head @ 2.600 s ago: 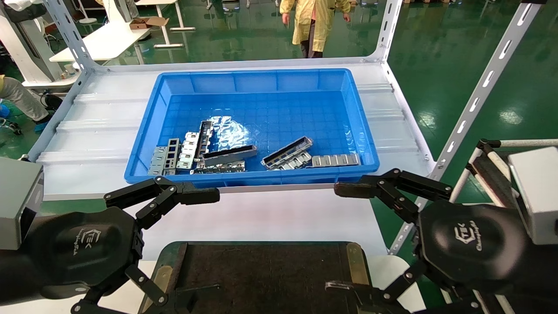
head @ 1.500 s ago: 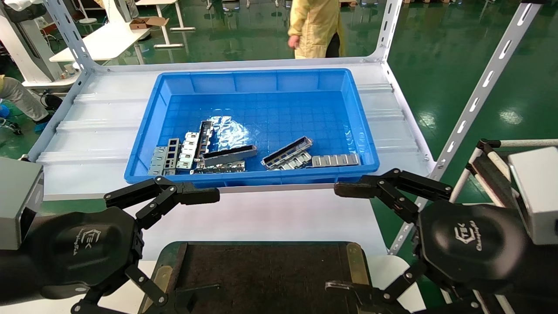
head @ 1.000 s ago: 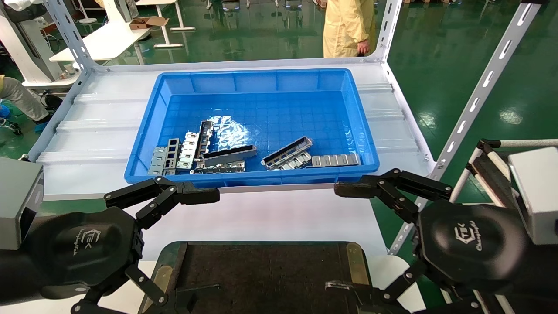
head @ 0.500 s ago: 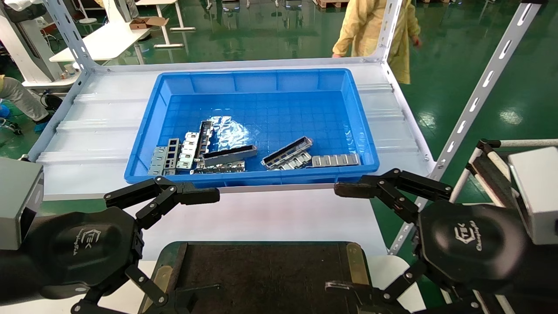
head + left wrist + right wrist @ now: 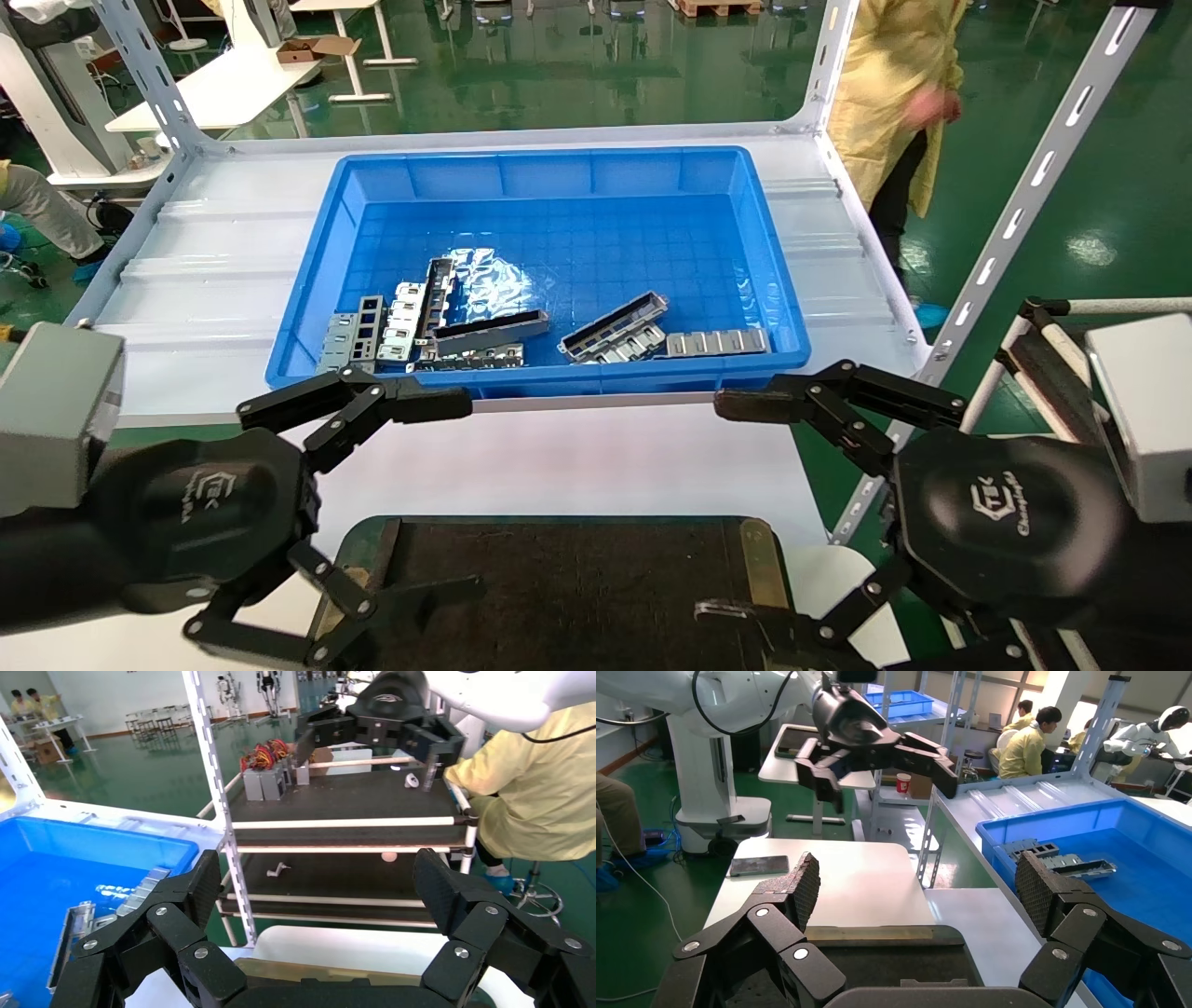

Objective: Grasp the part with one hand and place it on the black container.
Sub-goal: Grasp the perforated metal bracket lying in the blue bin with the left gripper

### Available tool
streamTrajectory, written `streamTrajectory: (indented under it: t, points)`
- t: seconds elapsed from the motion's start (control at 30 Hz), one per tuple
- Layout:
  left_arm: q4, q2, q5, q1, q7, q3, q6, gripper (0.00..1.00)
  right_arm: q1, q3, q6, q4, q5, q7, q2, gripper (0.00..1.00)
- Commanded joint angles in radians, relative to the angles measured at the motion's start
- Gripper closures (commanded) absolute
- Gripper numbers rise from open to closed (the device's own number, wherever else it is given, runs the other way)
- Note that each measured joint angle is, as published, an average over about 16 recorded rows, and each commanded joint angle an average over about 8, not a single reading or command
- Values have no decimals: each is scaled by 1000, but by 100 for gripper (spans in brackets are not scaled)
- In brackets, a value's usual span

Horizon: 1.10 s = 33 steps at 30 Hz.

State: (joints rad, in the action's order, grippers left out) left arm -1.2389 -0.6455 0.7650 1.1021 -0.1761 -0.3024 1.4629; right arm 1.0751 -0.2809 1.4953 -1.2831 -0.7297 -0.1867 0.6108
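Part [image 5: 491,332] in bin, apart from left gripper [image 5: 445,494].

A white shelf [image 5: 214,270] carries the blue bin [image 5: 559,172]; the black container [image 5: 559,596] seemingly sits lower.

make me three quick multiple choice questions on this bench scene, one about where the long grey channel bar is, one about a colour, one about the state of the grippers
1. Where does the part lie?
A. on the black container
B. in the blue bin
C. in a gripper

2. What colour is the bin that holds the metal pieces?
A. blue
B. red
C. white

3. How do the left gripper and right gripper stand?
A. both shut on parts
B. one open, one shut
C. both open and empty

Answers:
1 B, the bar rests on the bin floor among other metal pieces.
2 A, its walls and floor are bright blue.
3 C, both wrist views show spread fingers with nothing between them, over the near black container.
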Motion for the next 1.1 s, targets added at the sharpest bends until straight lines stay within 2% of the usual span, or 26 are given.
streamTrajectory:
  t: [0.03,0.4,1.1]
  points:
    - [7,-8,9,4,1,-4,-9,0,0,0,0,0,0,0,0,0]
    - [182,-131,139,127,66,-61,-60,0,0,-1,0,0,1,1,0,0]
    - [811,-397,333,427,370,-135,-159,0,1,-3,-1,0,2,1,-1,0]
